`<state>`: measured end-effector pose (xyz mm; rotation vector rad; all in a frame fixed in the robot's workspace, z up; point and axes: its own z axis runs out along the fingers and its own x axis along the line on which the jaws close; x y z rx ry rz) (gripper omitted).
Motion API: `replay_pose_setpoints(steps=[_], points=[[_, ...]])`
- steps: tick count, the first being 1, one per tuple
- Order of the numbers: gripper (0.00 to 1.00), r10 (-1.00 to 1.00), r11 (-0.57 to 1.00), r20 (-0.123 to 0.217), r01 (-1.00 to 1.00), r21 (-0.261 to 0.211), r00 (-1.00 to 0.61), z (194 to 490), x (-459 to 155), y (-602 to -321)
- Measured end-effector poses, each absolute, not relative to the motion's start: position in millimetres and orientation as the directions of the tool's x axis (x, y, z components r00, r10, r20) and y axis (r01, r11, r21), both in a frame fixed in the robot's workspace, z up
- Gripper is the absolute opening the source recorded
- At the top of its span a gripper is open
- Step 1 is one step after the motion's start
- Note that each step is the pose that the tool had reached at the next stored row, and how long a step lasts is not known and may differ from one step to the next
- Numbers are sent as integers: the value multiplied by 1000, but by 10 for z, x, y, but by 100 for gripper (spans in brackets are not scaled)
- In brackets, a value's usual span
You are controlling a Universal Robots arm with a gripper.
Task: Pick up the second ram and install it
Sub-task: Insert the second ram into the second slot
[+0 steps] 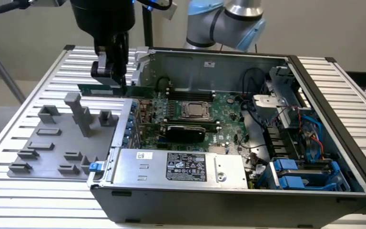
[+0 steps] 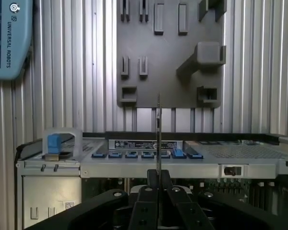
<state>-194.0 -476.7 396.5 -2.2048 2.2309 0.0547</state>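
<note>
The gripper (image 1: 111, 78) has its jaws clamped on the second ram (image 1: 89, 88), held over the middle of the computer case's (image 1: 208, 64) edge nearest the gray fixture plate (image 1: 55, 138). Holding the strip level and parallel to the motherboard (image 1: 224, 102) slots would likely help seating.

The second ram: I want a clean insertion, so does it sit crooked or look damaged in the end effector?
Nothing stands out. The end effector is shut on the second ram, which hangs roughly level in the exterior view. Edge-on in the wrist view, the strip runs straight and centred in the grip.
</note>
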Motion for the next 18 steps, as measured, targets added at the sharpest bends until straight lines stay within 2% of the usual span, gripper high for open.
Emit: replay_pose_setpoints(steps=[18], points=[[0,-1000,11,-29,-1000,22,-12,3938,-1127,-4611]])
